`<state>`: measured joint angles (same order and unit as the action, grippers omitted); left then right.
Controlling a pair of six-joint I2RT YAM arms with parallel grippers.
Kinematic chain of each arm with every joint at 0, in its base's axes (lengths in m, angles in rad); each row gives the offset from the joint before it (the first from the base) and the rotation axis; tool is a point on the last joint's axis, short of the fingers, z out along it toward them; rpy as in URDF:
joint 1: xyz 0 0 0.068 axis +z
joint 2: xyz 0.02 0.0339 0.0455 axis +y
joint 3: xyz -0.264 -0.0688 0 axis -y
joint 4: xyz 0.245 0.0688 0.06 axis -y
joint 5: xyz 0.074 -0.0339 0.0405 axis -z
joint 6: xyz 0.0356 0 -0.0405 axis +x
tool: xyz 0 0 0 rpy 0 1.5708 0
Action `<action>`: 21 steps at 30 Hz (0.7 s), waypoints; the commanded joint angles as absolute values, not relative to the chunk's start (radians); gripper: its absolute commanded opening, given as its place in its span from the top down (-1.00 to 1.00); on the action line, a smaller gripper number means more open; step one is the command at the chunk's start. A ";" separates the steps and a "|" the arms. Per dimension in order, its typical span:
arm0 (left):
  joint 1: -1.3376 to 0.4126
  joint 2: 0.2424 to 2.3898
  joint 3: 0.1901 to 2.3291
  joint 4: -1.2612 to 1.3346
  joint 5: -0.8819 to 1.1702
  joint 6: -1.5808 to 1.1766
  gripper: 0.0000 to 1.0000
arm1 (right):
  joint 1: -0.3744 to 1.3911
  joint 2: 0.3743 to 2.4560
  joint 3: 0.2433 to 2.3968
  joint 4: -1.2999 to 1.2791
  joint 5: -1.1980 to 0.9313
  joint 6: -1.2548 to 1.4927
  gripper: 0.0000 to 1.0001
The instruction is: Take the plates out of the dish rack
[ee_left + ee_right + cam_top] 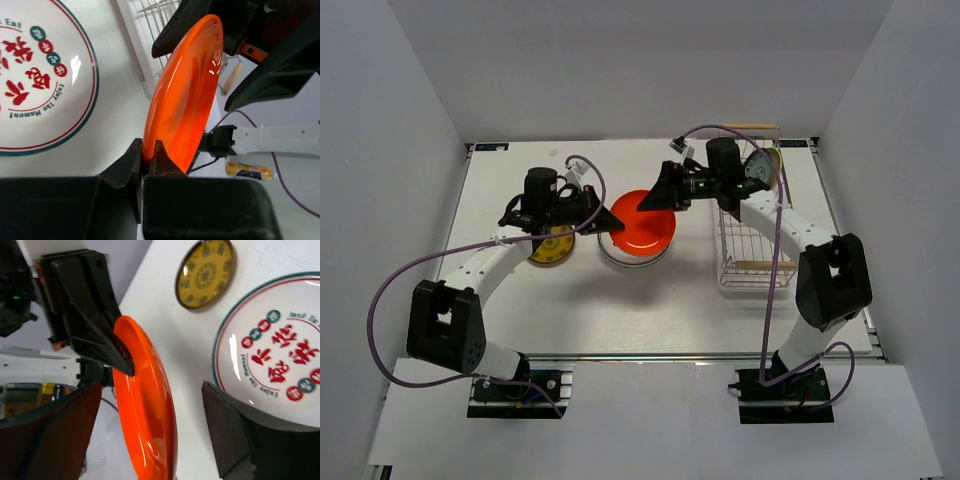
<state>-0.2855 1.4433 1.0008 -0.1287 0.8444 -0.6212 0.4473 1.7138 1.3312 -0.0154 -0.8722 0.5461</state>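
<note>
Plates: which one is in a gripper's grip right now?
The plain orange plate: the left gripper pinches its rim, holding it tilted. The white plate and yellow plate lie flat on the table.

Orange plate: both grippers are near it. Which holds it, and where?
The left gripper holds the orange plate by its rim; the right gripper stands open.

White arms [488, 264], black joints [445, 325] (purple cables [778, 262])
</note>
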 commanded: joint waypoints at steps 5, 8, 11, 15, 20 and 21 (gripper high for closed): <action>-0.270 1.292 1.032 -0.290 0.565 -0.655 1.00 | 0.437 1.634 1.456 -0.349 -0.477 0.377 -0.78; -0.261 1.282 1.077 -0.444 0.306 -0.718 1.00 | 0.434 1.565 1.434 -0.440 -0.163 0.371 -0.78; -0.249 1.293 1.112 -0.573 0.039 -0.771 1.00 | 0.427 1.488 1.387 -0.488 0.108 0.397 -0.78; -0.210 1.333 1.127 -0.653 -0.153 -0.795 1.00 | 0.422 1.413 1.319 -0.482 0.218 0.364 -0.78; -0.149 1.367 1.095 -0.653 -0.250 -0.801 1.00 | 0.391 1.375 1.286 -0.497 0.305 0.339 -0.78; -0.140 1.383 1.089 -0.655 -0.256 -0.805 1.00 | 0.382 1.374 1.284 -0.508 0.314 0.339 -0.78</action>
<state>-0.1638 1.3754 1.0874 -0.6292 -0.1371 -0.7799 0.4011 1.3823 1.3048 -0.4759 0.1932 0.3698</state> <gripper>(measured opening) 0.129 0.889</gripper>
